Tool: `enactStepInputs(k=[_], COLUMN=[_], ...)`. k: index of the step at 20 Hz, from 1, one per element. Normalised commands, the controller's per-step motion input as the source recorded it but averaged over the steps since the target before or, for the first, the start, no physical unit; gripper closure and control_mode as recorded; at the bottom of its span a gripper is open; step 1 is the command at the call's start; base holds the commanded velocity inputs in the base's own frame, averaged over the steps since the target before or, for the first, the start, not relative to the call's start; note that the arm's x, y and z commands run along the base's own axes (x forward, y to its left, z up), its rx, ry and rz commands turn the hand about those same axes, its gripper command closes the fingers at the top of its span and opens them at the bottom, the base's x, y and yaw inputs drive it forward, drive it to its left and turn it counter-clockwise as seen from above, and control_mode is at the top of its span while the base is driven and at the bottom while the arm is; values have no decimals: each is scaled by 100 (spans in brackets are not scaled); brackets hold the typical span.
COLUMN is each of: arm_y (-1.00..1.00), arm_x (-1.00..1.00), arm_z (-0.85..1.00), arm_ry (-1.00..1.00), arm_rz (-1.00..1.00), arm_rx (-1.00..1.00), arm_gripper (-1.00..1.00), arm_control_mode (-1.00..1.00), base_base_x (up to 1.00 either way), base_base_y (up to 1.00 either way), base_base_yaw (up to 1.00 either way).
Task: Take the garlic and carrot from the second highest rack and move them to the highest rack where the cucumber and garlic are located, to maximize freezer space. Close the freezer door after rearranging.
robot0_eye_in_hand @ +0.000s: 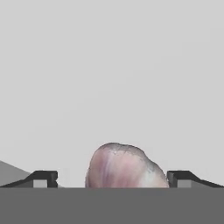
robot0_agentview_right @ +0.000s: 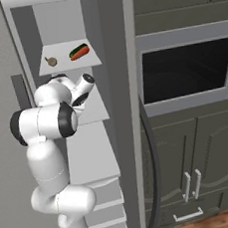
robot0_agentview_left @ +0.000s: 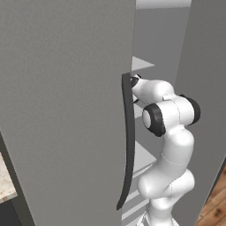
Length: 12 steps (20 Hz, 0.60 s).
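A pinkish-white bulb of garlic veined with mauve is seen between the dark finger tips. Above the gripper, a dark green and orange-red vegetable and a brownish garlic are shown on the pale grey highest rack.

both base views look forward from behind the arm into the freezer; the hand view sits close to a garlic.

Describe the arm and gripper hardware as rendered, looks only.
White, glossy arm of rounded tubular segments, with black bands at the joints and a bulbous elbow. No cables or markings visible. The gripper has two small dark finger tips, each with a pale grey inner pad.
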Motion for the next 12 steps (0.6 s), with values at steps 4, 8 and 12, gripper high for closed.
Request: enactStepInputs(k=[4, 8, 12], arm_y=[31, 20, 1], arm_x=[-30, -23, -27], arm_z=[-60, -53, -25], arm_ry=[-1, -6, -6], arm_rz=[0, 0, 0], arm_rx=[0, 0, 0], arm_gripper=[100, 100, 100], arm_control_mode=[-100, -100, -100], base_base_x=[0, 0, 0], base_base_y=[0, 0, 0], base_base_yaw=[0, 0, 0])
